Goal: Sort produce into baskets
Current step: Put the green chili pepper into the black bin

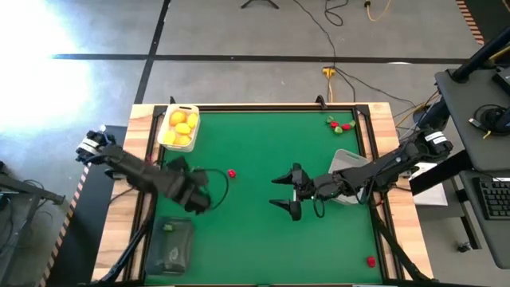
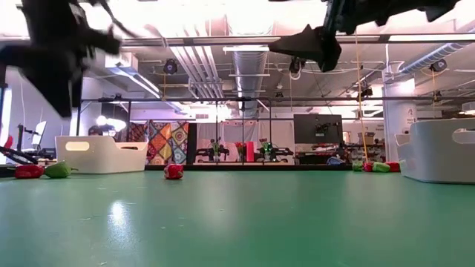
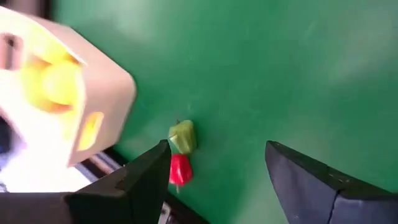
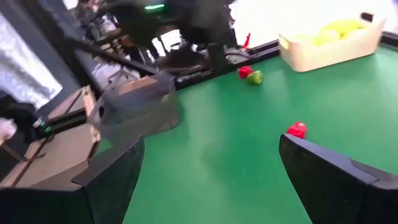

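The white basket (image 1: 178,127) with yellow lemons (image 1: 182,126) stands at the far left; it also shows in the left wrist view (image 3: 68,106). The dark translucent basket (image 1: 171,243) stands at the near left. The pale grey-white basket (image 1: 348,163) stands at the right, partly under my right arm. A red piece (image 1: 232,172) lies mid-table. A green piece (image 3: 183,137) and a red piece (image 3: 180,169) lie by the left edge. My left gripper (image 3: 217,180) is open and empty above the table's left part (image 1: 179,169). My right gripper (image 1: 287,193) is open and empty mid-table.
Red and green pieces (image 1: 339,124) lie at the far right corner. A single red piece (image 1: 370,260) lies at the near right. The green mat between the two grippers holds only the mid-table red piece (image 4: 297,129).
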Controlling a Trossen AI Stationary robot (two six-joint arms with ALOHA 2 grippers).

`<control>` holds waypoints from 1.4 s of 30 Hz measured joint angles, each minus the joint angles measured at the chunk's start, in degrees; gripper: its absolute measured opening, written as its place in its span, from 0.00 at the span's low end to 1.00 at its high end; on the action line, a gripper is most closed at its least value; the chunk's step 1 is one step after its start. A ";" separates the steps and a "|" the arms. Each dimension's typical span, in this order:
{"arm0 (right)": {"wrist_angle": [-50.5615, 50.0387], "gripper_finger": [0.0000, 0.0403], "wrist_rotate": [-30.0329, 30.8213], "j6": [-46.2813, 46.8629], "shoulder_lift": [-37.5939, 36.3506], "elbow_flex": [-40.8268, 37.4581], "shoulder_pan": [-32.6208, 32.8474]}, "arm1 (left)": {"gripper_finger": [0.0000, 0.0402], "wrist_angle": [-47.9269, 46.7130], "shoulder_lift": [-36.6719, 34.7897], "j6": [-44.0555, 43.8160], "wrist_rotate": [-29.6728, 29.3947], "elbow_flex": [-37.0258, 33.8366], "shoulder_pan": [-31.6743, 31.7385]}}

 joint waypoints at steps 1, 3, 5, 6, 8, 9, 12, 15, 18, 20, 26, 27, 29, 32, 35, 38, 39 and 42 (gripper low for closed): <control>-0.55 0.90 -0.02 0.10 0.00 0.01 0.56 | 0.60 2.45 -0.77 2.33 1.02 -2.40 2.57; -1.76 0.90 -0.04 0.16 0.00 -0.01 1.74 | 0.60 6.81 -2.02 6.11 2.63 -6.78 7.85; -2.03 0.90 -0.04 0.15 0.00 -0.01 2.74 | 0.61 10.68 -3.03 8.30 3.95 -10.58 12.49; -2.05 0.90 -0.04 0.19 0.00 -0.01 3.09 | 0.61 11.97 -3.47 8.81 4.07 -12.21 14.70; -2.48 0.90 -0.02 0.21 0.00 -0.01 3.63 | 0.62 12.88 -3.79 8.99 4.23 -14.65 18.41; -2.65 0.90 -0.01 0.22 0.00 -0.01 3.73 | 0.63 12.86 -3.79 8.99 4.31 -15.56 20.04; -2.73 0.90 0.00 0.84 0.00 -0.01 3.69 | 0.64 14.39 -3.77 10.62 6.58 -18.39 23.43; -3.30 0.90 0.04 0.82 0.00 -0.01 3.68 | 0.64 18.49 -3.77 12.50 9.54 -21.64 25.54; -3.20 0.90 0.31 0.73 0.00 -0.01 3.68 | 0.62 21.19 -3.49 12.64 10.63 -23.46 26.75; -3.19 0.90 0.42 0.73 0.00 -0.01 3.68 | 0.60 22.13 -3.42 12.43 10.67 -23.66 26.73; -3.24 0.90 0.46 0.75 0.00 -0.01 3.66 | 0.53 23.76 -3.23 9.57 10.89 -23.55 26.73; -3.24 0.90 0.46 0.76 0.00 -0.01 3.66 | 0.51 23.99 -3.12 8.81 11.01 -23.55 26.73; -3.24 0.90 0.46 0.77 0.00 -0.01 3.66 | 0.46 24.30 -3.05 6.55 11.10 -23.58 26.71; -3.21 0.90 0.46 0.78 0.00 -0.01 3.66 | 0.37 25.29 -3.11 3.65 10.74 -23.38 26.62; -3.24 0.90 0.46 0.78 0.00 -0.02 3.66 | 0.25 26.98 -3.55 2.76 9.58 -22.17 26.29; -3.24 0.90 0.44 0.78 0.00 -0.04 3.66 | 0.14 26.01 -3.92 2.27 10.89 -19.84 24.79; -3.21 0.90 0.43 0.94 0.00 -0.05 3.66 | 0.11 26.21 -4.28 1.34 12.15 -18.25 23.62; -3.63 0.90 0.28 2.04 0.00 -0.05 3.66 | 0.09 27.11 -5.67 -0.54 15.09 -12.05 16.99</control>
